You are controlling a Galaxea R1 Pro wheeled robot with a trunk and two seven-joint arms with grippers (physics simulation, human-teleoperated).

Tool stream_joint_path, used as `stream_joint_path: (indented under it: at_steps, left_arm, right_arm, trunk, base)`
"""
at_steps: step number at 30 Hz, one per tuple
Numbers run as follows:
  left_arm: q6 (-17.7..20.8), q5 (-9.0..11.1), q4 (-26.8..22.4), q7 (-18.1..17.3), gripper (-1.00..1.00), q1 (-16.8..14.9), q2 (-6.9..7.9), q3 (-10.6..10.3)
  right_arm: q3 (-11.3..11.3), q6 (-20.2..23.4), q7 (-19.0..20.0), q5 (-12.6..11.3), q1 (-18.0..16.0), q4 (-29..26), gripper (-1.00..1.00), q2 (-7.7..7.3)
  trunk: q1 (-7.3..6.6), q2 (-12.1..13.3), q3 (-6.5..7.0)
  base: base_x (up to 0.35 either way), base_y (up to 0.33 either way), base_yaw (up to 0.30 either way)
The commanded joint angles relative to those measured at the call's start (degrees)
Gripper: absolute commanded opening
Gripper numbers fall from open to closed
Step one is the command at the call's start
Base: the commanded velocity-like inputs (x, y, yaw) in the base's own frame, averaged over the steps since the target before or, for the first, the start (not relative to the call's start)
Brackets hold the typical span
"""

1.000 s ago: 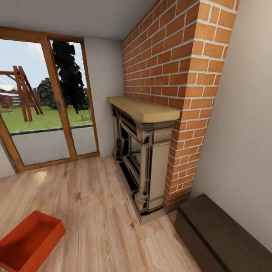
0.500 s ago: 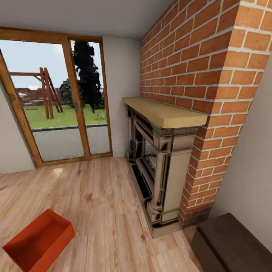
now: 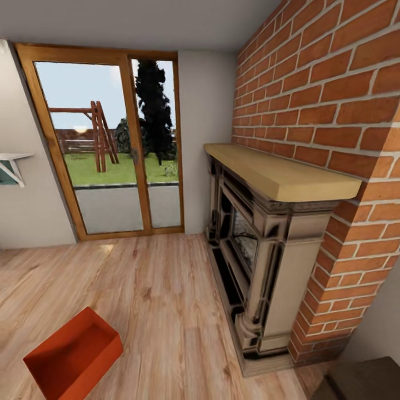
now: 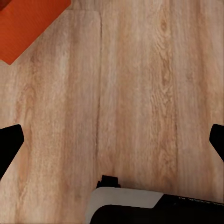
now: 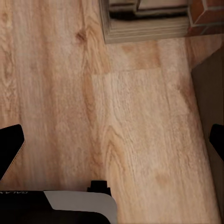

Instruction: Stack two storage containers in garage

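One orange-red open-topped storage container (image 3: 73,354) stands on the light wood plank floor (image 3: 150,300) of the living room, low at the left of the head view. A corner of it (image 4: 28,23) shows in the left wrist view. My left gripper (image 4: 112,144) hangs open over bare planks, apart from that corner, its dark fingertips (image 4: 9,144) spread wide. My right gripper (image 5: 112,144) is open too, above the floor near the fireplace base (image 5: 144,28), with nothing between its fingers.
A red brick fireplace (image 3: 333,122) with a wooden mantel (image 3: 278,169) and stone surround juts out at the right. Wood-framed glass doors (image 3: 111,150) stand at the back. A dark bench (image 3: 361,380) sits at the lower right, a white shelf bracket (image 3: 12,164) on the left wall.
The whole head view has swung left, so the camera moved: fireplace, doors and container sit further right in the picture. The container itself has not moved on the floor.
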Motion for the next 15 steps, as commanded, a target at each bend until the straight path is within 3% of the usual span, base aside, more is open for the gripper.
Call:
stream_joint_path:
  at_steps: [1, 15]
  left_arm:
    - [-0.36, 0.08, 0.26, -0.03, 1.0, -0.09, -0.06, 0.21]
    - [-0.36, 0.05, 0.26, -0.03, 1.0, -0.09, -0.07, 0.21]
  right_arm:
    - [0.21, -0.37, -0.14, 0.0, -0.07, 0.23, 1.0, 0.01]
    - [0.21, -0.37, -0.14, 0.0, -0.07, 0.24, 1.0, -0.02]
  trunk:
    - [0.06, -0.04, -0.02]
    - [0.06, -0.04, -0.02]
  base:
    - [0.325, 0.0, 0.246]
    - [0.324, -0.055, 0.249]
